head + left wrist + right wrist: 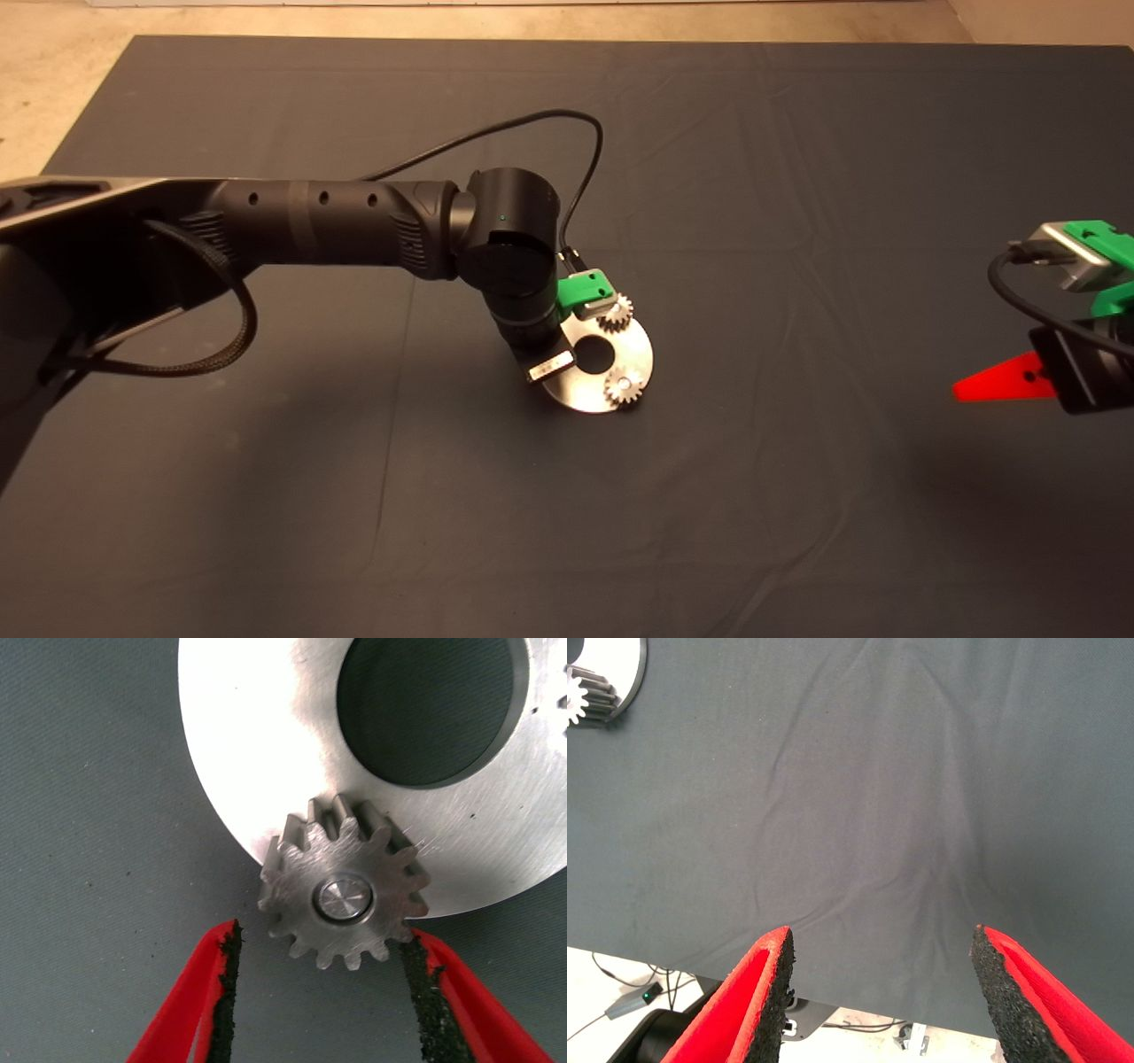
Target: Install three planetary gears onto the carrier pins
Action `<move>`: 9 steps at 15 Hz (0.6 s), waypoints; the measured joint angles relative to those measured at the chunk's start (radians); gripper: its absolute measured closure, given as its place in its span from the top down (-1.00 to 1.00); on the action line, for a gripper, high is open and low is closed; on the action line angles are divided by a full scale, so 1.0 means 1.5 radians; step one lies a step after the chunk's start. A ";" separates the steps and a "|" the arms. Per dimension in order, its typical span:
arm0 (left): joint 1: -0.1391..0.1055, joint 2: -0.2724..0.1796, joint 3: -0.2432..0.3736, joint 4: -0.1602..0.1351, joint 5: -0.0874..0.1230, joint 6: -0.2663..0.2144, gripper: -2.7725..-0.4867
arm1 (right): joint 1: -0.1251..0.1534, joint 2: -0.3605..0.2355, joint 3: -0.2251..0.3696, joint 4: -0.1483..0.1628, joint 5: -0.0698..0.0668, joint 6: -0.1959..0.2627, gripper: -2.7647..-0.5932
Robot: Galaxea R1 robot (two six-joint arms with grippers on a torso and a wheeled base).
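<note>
A dark mat [797,221] covers the table, creased in faint lines. Beyond its far edge lies a pale floor [443,18]. Past the mat's edge, the right wrist view shows thin cables [620,979] on that floor.

Brushed shiny metal disc [266,744] and machined metal gear [341,895] lie on matt, creased cloth mat [797,177].

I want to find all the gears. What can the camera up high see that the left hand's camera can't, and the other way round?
Only the high camera shows the long black left arm, two gears on the disc, one beside the green wrist and one, seen whole, at the near rim, and the right gripper waiting at the mat's edge. Only the left hand's camera shows a third gear on its pin between the open red fingers. Both show the silver disc and dark mat.
</note>
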 joint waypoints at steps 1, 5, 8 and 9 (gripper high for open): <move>0.000 0.000 0.000 0.000 0.000 0.000 -0.34 | 0.000 0.000 0.000 0.000 0.000 0.000 -0.19; 0.000 0.000 0.000 -0.002 0.000 0.000 -0.12 | 0.000 0.000 -0.001 0.000 0.000 0.000 -0.19; -0.002 -0.014 0.003 -0.026 -0.001 -0.001 0.01 | 0.000 0.003 -0.009 0.000 0.000 -0.003 -0.19; -0.006 -0.026 0.010 -0.041 -0.001 -0.004 0.09 | 0.000 0.004 -0.013 0.000 -0.001 -0.005 -0.19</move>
